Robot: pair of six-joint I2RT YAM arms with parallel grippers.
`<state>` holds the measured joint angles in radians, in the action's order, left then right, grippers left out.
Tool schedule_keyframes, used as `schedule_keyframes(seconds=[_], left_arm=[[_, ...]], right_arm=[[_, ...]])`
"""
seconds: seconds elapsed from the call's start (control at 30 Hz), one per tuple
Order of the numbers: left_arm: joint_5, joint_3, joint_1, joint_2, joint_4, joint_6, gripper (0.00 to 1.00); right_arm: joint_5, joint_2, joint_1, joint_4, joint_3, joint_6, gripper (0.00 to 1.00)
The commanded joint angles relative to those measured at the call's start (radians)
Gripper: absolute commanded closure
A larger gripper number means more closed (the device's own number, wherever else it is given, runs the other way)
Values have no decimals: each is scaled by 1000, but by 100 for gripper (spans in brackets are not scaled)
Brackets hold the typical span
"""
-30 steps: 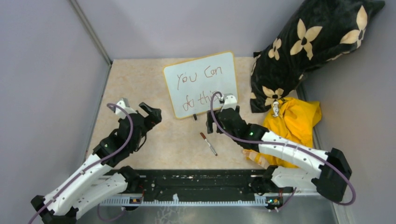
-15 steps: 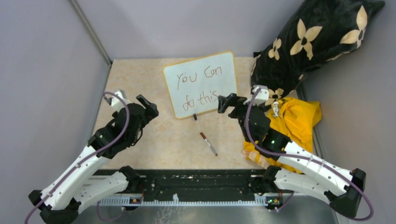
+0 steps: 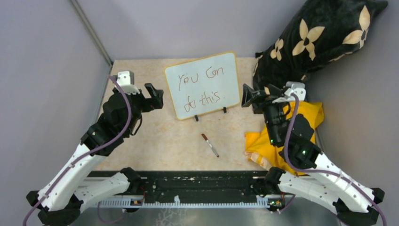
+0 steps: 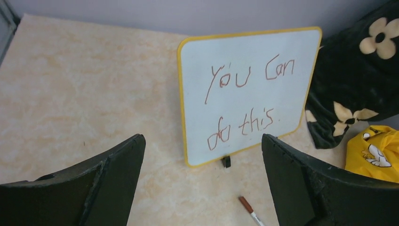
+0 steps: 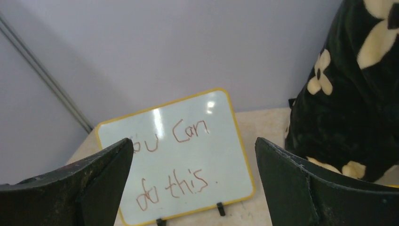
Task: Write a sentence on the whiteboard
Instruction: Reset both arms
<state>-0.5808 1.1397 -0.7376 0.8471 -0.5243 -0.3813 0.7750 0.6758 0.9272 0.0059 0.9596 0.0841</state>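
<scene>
The whiteboard [image 3: 202, 70] stands upright bearing the sentence [image 3: 207, 99] "You can do this", with the left gripper [image 3: 154, 96] and right gripper [image 3: 247, 96] wide open on either side.

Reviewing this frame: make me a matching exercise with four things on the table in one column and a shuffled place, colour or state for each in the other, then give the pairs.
Column 1
1. whiteboard
2. marker
3. pillow
4. cloth

Column 2
A. yellow, crumpled at the right edge
B. standing on its feet, written on
C. lying flat on the table, in no gripper
D. black with cream flowers, far right corner

Pairs: 1-B, 2-C, 3-D, 4-A
</scene>
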Motion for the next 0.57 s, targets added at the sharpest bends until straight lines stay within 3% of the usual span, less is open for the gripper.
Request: schedule_keyframes(seconds=[0.0,0.17,0.33,0.53], left_arm=[[52,84,0,51,149,139,1],[134,147,0,139,165,197,1],[272,100,0,156,218,205,1],[244,29,0,104,280,177,1]], right_arm=[[33,-104,-5,131,-185,-139,1],[85,-179,-5,99,-297,-93,1],[105,-185,-5,95,-321,-92,1],[89,-161,-5,123,-309,-110,1]])
